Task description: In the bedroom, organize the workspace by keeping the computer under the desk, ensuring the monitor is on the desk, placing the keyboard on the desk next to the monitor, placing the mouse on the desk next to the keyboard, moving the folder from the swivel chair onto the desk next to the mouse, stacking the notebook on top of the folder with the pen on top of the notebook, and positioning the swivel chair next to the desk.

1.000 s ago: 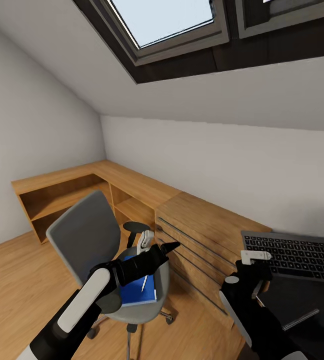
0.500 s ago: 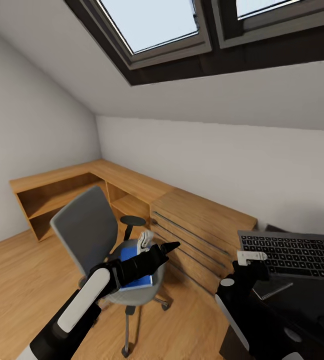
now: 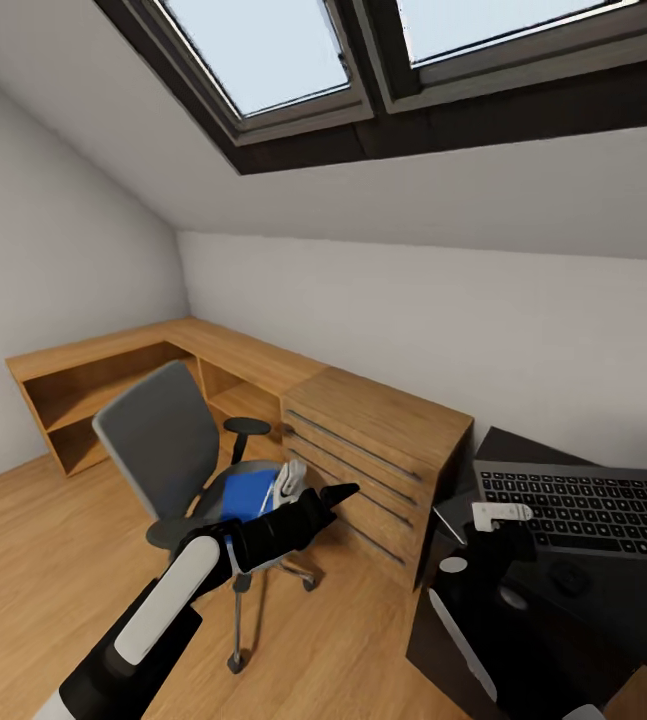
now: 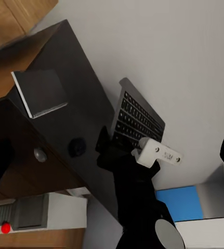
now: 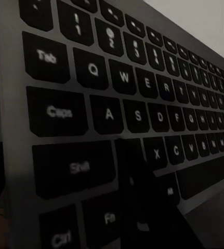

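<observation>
The desk (image 3: 523, 450) with its glossy black top stands at the right of the head view, beside a light wooden drawer chest (image 3: 378, 460). It is the target surface for nearly everything in the task, so the robot seems to be parked at its corner with both arms forward.

The swivel chair (image 3: 178, 455) stands on the wooden floor (image 3: 43, 560), near the chest and apart from the desk; it carries the blue folder (image 3: 248, 492) on its seat, so I judge the folder step not yet done.

The keyboard (image 3: 583, 510) is raised above the desk top, tilted with its keys facing the head camera. In the right wrist view its keys (image 5: 117, 119) sit close up with a dark finger across them, which suggests the right gripper (image 3: 503, 518) is clamped on the keyboard's near edge, carrying it toward a resting place on the desk.

In the left wrist view the light-grey computer (image 4: 36, 218) with its red dot sits low under the desk, where the task wants it, and the dark notebook (image 4: 40, 92) lies flat on the desk top near a corner.

The left gripper (image 3: 328, 495) hangs in the air in front of the chair, holding nothing; whether its jaws are parted I cannot tell.
</observation>
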